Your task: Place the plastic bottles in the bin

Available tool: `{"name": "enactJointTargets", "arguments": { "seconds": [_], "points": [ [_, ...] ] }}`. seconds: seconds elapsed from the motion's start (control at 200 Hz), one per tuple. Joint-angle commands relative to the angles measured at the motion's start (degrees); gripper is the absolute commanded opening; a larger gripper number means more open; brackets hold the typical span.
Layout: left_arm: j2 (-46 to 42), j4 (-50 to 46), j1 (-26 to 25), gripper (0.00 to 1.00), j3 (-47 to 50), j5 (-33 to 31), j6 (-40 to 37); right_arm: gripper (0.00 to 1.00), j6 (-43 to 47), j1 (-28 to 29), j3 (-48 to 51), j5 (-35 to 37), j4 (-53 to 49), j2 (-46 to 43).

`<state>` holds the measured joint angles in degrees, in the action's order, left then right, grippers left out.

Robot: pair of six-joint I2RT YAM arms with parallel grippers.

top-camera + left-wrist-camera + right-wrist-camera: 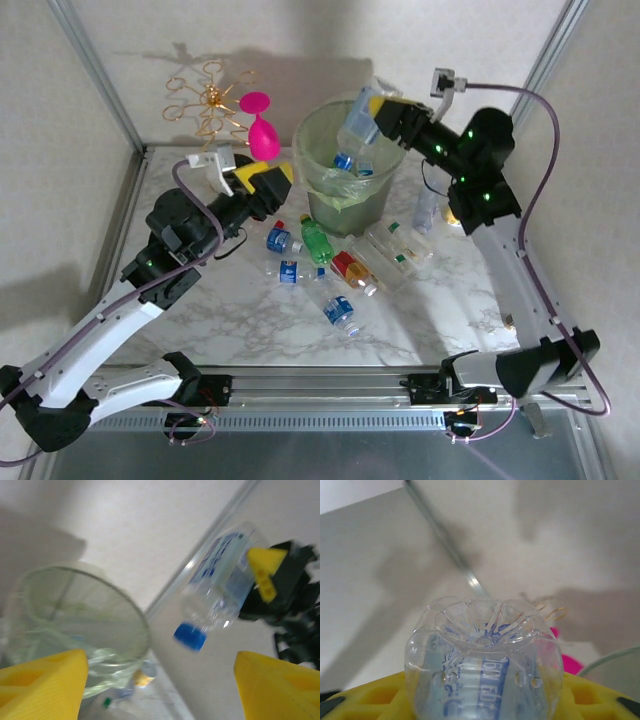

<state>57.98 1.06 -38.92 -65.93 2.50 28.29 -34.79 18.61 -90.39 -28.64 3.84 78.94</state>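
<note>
Release over the bin is the step we judge to be in hand. Our right gripper is clamped on a clear, blue-labelled bottle, with its fingers closed round the body near the base. From the right wrist we look straight onto that base, seated between the yellow pads. Seen from above, the bottle hangs tilted and cap-down over the far right part of the bin's mouth. We think it is held that way so it drops neck first and lands inside rather than clipping the rim. A few binned bottles lie in the green liner.

Our left gripper is in motion just left of the bin, near the goblet. Its fingers are spread wide with nothing between them. We judge it is moving to stay out of the drop's way while being ready for another pick.

Loose bottles lie on their sides on the table in front of the bin. Among them are a green one, a red-labelled one and a blue-labelled one. All lie apart from both grippers, so we reckon much of the job is left.
</note>
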Motion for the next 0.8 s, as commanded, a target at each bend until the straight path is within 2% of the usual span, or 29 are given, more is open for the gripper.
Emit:
{"name": "enactJointTargets", "arguments": {
  "seconds": [0.0, 0.245, 0.421, 0.526, 0.796],
  "points": [
    [2.15, -8.3, -0.44, 0.75, 0.73, -6.1, -5.04, 0.44, 10.52, -0.64, -5.47, 8.52, -10.34, 6.74],
    [1.62, -9.11, -0.81, 0.74, 3.41, -9.83, -8.45, 0.43, 18.13, -0.81, -15.71, 15.44, -15.68, 19.31],
    [1.23, -7.72, -0.99, 0.74, 5.27, -10.59, -9.05, 0.43, 20.57, -0.16, -18.07, 16.73, -18.34, 25.21],
    [1.37, -7.27, -0.99, 0.74, 5.77, -10.37, -9.31, 0.42, 24.04, 1.69, -20.41, 20.24, -22.48, 28.91],
    [2.15, -7.04, -0.98, 0.74, 6.32, -9.54, -9.22, 0.43, 25.76, 4.56, -22.96, 16.99, -29.46, 36.17]
  ]
}}
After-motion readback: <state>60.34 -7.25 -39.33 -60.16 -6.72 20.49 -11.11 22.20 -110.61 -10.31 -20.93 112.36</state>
